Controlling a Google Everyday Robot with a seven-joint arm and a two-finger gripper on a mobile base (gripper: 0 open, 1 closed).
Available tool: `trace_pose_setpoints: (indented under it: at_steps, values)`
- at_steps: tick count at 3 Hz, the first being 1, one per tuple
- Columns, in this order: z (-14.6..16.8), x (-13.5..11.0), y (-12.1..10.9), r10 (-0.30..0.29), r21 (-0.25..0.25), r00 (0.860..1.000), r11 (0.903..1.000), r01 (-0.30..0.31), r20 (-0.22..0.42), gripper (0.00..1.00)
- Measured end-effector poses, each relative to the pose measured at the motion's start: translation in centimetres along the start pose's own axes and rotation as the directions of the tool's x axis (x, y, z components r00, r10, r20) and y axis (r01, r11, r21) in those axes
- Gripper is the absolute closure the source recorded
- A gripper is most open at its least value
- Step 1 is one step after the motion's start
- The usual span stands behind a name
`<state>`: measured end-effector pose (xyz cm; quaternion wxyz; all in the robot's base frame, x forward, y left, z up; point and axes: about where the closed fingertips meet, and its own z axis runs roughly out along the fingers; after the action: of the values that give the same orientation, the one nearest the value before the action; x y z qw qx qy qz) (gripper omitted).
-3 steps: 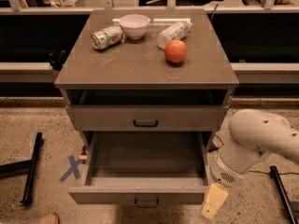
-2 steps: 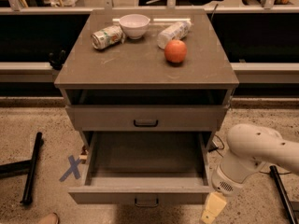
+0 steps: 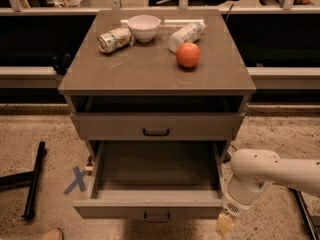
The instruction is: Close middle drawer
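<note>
Camera view shows the middle drawer [image 3: 150, 209] pulled well out of the cabinet, its bare tray open to the camera. Its slim front panel sits low in the frame, with a small dark handle [image 3: 156, 216] at the centre. Above it, the upper drawer front [image 3: 156, 126] lies close to the cabinet face under the worktop [image 3: 150, 76]. On the worktop are a can [image 3: 114, 39], a bowl [image 3: 144, 27], a bottle [image 3: 185, 36] lying on its side and an apple [image 3: 188, 55], all well away from the action.

Over the last second the white arm [image 3: 260, 176] has sunk lower and swung in a little towards the cabinet. This carried the gripper [image 3: 225, 225] down to just beside the drawer's front right corner, at about the level of the front panel. Whether the gripper is wide or narrow cannot be told from here, and it appears to hold nothing. I cannot tell whether it touches the panel. The drawer itself has not shifted, so its tray shows as much as before.

My reading is that the closing push has not yet begun and the arm is lining up for it. The gripper needs to get in front of the panel and then press straight back towards the cabinet. Pushing near the right corner rather than the centre could skew the drawer on its runners, so an even push would be safer.
</note>
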<state>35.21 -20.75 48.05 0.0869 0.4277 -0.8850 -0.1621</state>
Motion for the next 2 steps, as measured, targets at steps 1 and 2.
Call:
trace_pose_setpoints:
  at_steps: [1, 2]
  values:
    - [2.5, -1.2, -2.7, 0.053, 0.040, 0.999, 0.9978, -0.053, -0.006, 0.82]
    - [3.3, -3.4, -5.5, 0.127, 0.111, 0.991, 0.9850, -0.132, 0.049, 1.00]
